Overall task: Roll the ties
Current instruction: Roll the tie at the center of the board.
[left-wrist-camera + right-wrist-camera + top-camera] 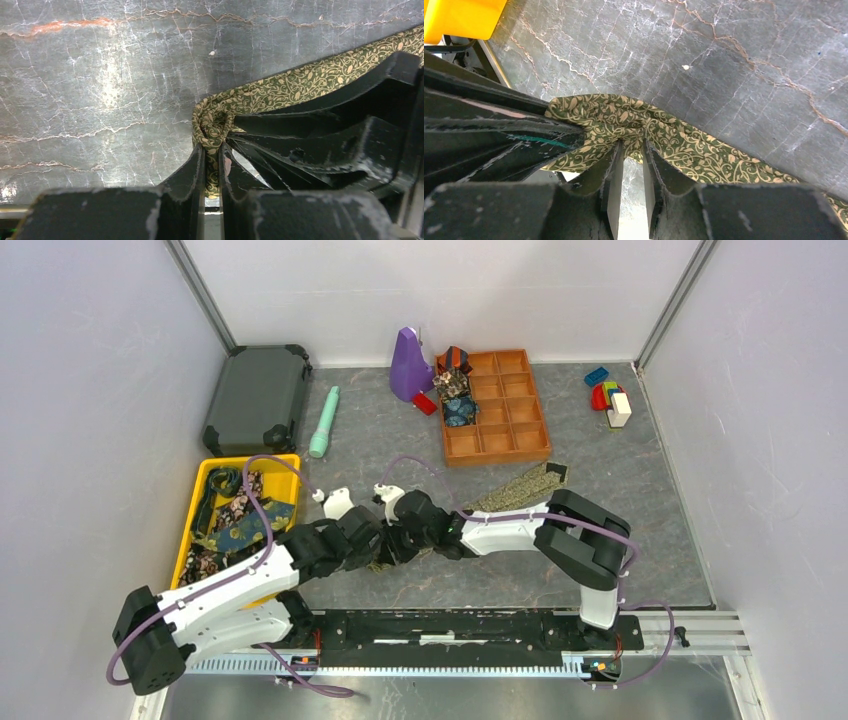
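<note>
An olive-gold tie (520,485) with a leafy print lies slantwise across the grey table, its wide end at the far right. At its near-left end both grippers meet. My left gripper (212,147) is shut on that bunched, folded end of the tie (300,85), with fabric pinched between its fingers. My right gripper (630,144) comes from the opposite side, and its fingertips are closed on a gathered fold of the same tie (704,150). More ties (232,520) lie loose in a yellow bin (285,465). Rolled ties (455,390) sit in the wooden tray's left compartments.
The wooden compartment tray (510,435) stands at the back centre, with a purple object (408,365) beside it. A teal cylinder (324,422) and a dark case (258,398) lie at the back left. Coloured toy blocks (610,400) sit at the back right.
</note>
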You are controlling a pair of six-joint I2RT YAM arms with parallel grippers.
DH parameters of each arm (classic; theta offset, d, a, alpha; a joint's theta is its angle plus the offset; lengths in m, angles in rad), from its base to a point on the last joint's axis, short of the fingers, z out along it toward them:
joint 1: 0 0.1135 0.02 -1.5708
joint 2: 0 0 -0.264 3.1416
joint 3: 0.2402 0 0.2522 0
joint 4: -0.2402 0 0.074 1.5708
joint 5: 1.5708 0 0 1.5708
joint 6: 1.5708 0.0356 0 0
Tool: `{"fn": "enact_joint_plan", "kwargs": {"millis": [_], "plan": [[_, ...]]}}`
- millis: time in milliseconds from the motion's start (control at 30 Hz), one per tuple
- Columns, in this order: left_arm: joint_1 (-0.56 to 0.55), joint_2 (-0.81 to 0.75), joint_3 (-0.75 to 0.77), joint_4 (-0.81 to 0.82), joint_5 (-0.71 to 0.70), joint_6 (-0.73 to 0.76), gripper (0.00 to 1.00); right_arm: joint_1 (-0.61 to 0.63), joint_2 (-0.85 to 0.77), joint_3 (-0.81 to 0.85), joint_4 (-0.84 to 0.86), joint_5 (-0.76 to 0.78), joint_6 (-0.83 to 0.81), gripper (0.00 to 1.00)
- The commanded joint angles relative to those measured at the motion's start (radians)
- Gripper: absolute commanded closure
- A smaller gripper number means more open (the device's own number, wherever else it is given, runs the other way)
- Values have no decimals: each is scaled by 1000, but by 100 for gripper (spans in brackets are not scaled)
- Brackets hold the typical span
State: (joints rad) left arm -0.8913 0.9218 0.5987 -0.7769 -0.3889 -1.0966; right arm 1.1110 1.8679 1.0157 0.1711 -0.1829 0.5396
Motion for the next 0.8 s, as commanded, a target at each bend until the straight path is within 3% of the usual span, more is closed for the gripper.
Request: {"fn": "enact_joint_plan", "kwargs": {"millis": [0, 367, 767], "plan": [[6, 11, 59, -14, -6, 56, 98, 7, 28, 40, 69, -37, 28, 73], [6, 63, 78, -23, -2, 68, 98, 6, 76, 37, 186, -134, 95, 74], [5, 195, 85, 52, 12, 73, 98, -23, 33, -40, 186, -117, 88, 74]]}}
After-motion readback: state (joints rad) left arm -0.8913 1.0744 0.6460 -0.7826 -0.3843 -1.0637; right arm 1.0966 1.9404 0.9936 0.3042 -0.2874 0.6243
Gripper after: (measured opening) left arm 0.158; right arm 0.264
